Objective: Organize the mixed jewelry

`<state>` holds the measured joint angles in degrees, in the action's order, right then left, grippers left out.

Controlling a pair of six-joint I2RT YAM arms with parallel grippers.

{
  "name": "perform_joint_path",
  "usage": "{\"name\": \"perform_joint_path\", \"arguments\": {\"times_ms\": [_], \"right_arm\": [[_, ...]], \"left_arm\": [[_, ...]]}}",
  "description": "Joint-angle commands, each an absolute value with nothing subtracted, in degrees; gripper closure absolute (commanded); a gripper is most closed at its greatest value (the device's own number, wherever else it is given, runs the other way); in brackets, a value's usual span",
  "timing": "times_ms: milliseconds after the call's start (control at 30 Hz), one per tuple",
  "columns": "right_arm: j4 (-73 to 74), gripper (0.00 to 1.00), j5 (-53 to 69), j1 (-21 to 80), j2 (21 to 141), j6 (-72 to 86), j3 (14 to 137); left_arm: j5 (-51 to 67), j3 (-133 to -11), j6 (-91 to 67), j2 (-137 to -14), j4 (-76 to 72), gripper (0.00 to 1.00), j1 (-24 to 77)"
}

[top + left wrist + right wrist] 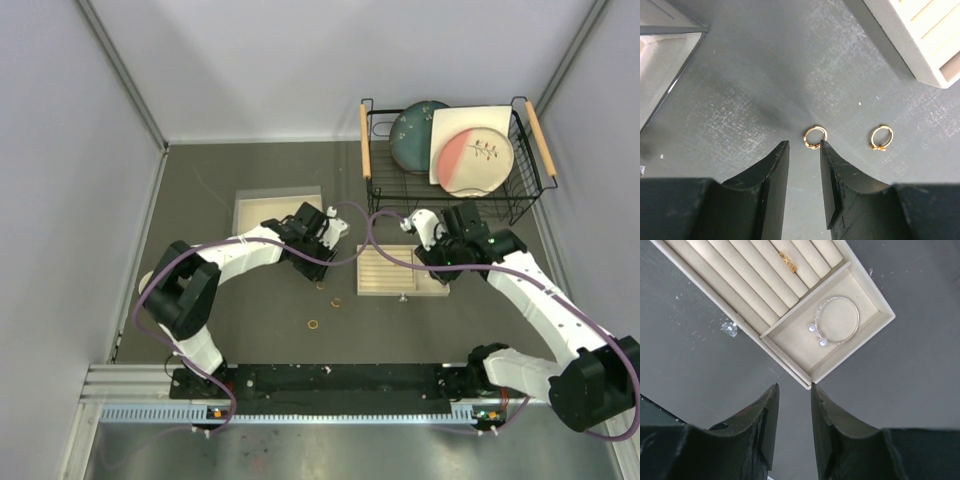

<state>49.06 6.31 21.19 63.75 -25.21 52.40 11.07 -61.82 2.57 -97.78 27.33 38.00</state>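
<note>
Three small gold rings lie on the dark table in the top view: one (321, 286), one (336, 302) and one (314, 324). In the left wrist view one knotted gold ring (815, 136) lies just past my fingertips, and a second (881, 137) lies to its right. My left gripper (804, 145) (313, 268) is open and empty, low over the table. The beige slotted tray (372, 287) (790, 362) holds a silver bracelet with two pearls (836, 322) and a gold piece (786, 261) in a slot. My right gripper (794, 386) (436, 262) is open and empty at the tray's corner.
A shallow white box (277, 210) (665, 65) lies left of the left gripper. A black wire rack (450, 150) with plates stands at the back right. A tiny clear stud (730, 328) lies on the table beside the tray. Grey walls close in both sides.
</note>
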Motion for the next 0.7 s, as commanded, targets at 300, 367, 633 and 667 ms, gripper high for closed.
{"name": "perform_joint_path", "arguments": {"times_ms": [300, 367, 633, 667], "right_arm": [[47.72, 0.68, 6.94, 20.74, 62.58, -24.52, 51.94], [47.64, 0.68, 6.86, 20.83, 62.67, -24.61, 51.94], [47.55, 0.68, 7.38, 20.83, 62.67, -24.70, 51.24], [47.46, 0.68, 7.47, 20.74, 62.58, -24.78, 51.15]], "left_arm": [[8.88, -61.79, 0.79, -99.32, 24.96, 0.63, 39.29], [8.62, -61.70, 0.79, -99.67, 24.87, 0.63, 39.37], [7.38, -61.17, 0.88, -100.02, 24.61, 0.64, 39.37], [7.38, -61.08, 0.97, -100.02, 24.44, 0.64, 39.37]]}}
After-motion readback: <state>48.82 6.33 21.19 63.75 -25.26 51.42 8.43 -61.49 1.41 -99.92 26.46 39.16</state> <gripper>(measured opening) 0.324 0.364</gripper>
